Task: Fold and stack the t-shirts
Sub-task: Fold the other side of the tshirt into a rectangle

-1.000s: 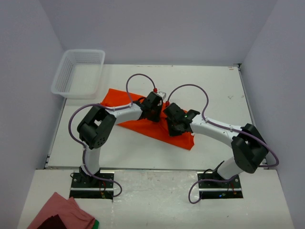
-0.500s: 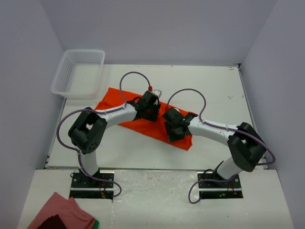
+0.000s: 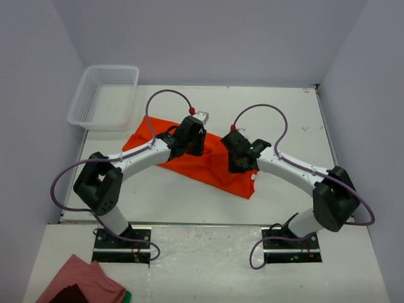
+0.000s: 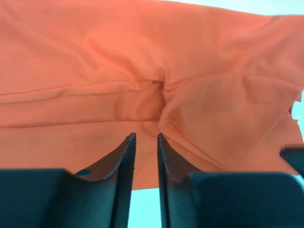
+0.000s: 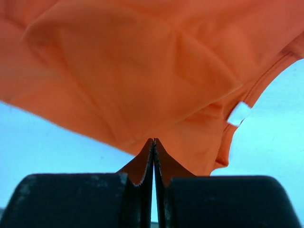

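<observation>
On the white desk (image 3: pixel 284 113), the right tool (image 5: pixel 153 140) is squeezed shut on nothing, above the orange shirt (image 3: pixel 197 169). The left tool (image 4: pixel 144 136) is open just a crack, its tips well above the cloth. The shirt lies rumpled in the desk's middle.

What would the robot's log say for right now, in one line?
step: folding | t-shirt: lying rumpled | left gripper: slightly open over it | right gripper: shut, empty, above it
</observation>
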{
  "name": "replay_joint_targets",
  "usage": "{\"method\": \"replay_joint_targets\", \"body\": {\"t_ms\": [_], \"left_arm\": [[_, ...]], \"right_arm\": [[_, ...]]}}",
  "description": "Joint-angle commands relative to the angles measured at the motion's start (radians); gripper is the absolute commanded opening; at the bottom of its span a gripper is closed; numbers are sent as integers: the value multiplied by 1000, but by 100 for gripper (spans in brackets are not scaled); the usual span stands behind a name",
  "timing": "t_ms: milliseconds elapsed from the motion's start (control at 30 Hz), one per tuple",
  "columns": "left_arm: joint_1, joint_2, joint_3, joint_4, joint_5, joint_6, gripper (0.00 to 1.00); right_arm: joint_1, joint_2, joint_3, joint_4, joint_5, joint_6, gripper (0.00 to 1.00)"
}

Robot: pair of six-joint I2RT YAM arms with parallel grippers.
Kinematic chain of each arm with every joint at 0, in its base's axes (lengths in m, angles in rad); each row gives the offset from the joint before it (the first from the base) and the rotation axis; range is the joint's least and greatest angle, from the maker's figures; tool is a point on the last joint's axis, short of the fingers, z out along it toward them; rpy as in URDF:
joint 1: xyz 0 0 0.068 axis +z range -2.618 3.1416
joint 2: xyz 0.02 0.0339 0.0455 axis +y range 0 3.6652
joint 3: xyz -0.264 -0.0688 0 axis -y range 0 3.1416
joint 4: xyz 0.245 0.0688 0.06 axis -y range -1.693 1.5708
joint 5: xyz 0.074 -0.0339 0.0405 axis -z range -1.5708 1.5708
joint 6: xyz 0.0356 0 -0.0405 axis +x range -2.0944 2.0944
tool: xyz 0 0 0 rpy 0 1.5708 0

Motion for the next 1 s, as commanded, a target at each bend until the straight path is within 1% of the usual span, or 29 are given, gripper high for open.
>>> {"method": "replay_joint_targets", "body": {"t_ms": [0, 33, 67, 100, 167, 200, 233, 433, 533, 633, 733, 967], "left_arm": [[5, 9, -15, 97, 95, -3, 24], [3, 18, -15, 114, 120, -2, 20], [4, 29, -11, 128, 175, -9, 16], [5, 43, 6, 135, 192, -10, 12], [3, 89, 24, 145, 230, -18, 8], [3, 101, 37, 151, 240, -19, 4], [1, 124, 41, 160, 256, -22, 2], [0, 182, 54, 192, 289, -30, 2], [-2, 211, 51, 186, 273, -24, 1], [0, 227, 37, 154, 217, -22, 1], [1, 213, -8, 139, 155, -24, 0], [1, 129, -164, 154, 145, -47, 0]], "right_arm": [[-55, 63, 56, -37, 74, 62, 0], [-81, 80, 74, -38, 80, 69, 0], [-95, 96, 85, -41, 83, 71, 0], [-107, 130, 93, -41, 81, 71, 0], [-141, 159, 119, -40, 78, 68, 0], [-148, 185, 125, -41, 75, 66, 0], [-168, 193, 136, -41, 75, 68, 0], [-224, 264, 151, -41, 72, 89, 0], [-236, 304, 153, -41, 78, 101, 0], [-250, 330, 154, -40, 67, 112, 0], [-259, 350, 149, -35, 54, 126, 0], [-283, 344, 156, -21, -11, 134, 0]]}}
